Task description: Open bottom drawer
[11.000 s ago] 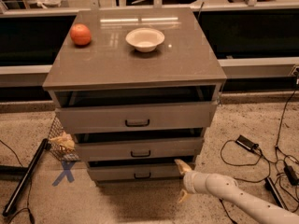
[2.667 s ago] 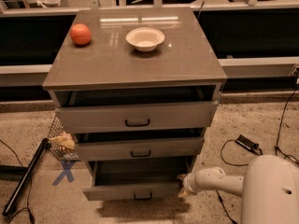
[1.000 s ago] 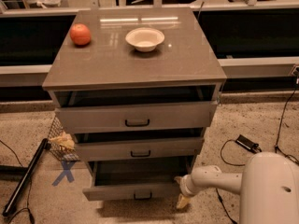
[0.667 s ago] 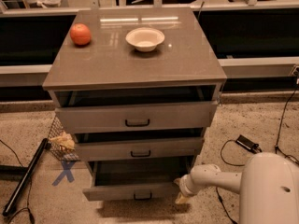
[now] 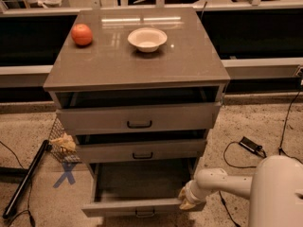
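Observation:
The bottom drawer [image 5: 142, 206] of the grey-brown cabinet [image 5: 137, 65] is pulled well out toward me, its dark inside showing. Its small black bar handle [image 5: 145, 214] sits at the frame's lower edge. My gripper [image 5: 185, 200] is at the right end of that drawer's front panel, touching its front right corner. The white arm [image 5: 227, 183] comes in from the lower right. The middle drawer [image 5: 142, 150] and the top drawer [image 5: 139, 118] stand slightly open.
An orange fruit [image 5: 82, 34] and a white bowl [image 5: 147, 39] sit on the cabinet top. A wire basket [image 5: 61, 143] with crumpled paper stands at the left, beside a black pole [image 5: 23, 178] and blue floor tape [image 5: 65, 174]. Cables and a black adapter [image 5: 251, 145] lie on the right.
Since eleven seconds ago the bottom drawer has slid well out toward me. Over the last second the gripper stays at the drawer's right front corner with hardly any movement.

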Controlling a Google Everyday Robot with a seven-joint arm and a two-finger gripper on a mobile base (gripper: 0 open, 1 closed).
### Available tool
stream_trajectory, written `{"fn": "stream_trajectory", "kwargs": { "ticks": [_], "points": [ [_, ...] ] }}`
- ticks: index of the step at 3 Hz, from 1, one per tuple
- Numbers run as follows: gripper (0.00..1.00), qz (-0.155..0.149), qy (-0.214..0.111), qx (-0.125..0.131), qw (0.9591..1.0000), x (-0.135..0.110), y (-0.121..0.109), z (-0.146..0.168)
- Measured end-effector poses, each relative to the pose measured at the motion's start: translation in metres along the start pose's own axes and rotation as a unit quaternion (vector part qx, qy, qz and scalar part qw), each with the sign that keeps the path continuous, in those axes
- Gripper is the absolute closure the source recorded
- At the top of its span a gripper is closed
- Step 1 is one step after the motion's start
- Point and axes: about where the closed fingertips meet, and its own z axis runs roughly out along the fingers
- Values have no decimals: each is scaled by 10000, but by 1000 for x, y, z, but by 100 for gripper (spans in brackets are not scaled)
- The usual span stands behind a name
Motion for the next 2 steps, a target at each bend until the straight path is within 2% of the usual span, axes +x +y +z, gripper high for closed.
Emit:
{"fn": "stream_trajectory", "kwargs": {
  "ticks": [1,2],
  "points": [
    [54,0,0,0,10000,0,0,0],
    [46,37,-104,186,9998,-6,6,-31]
  ]
}}
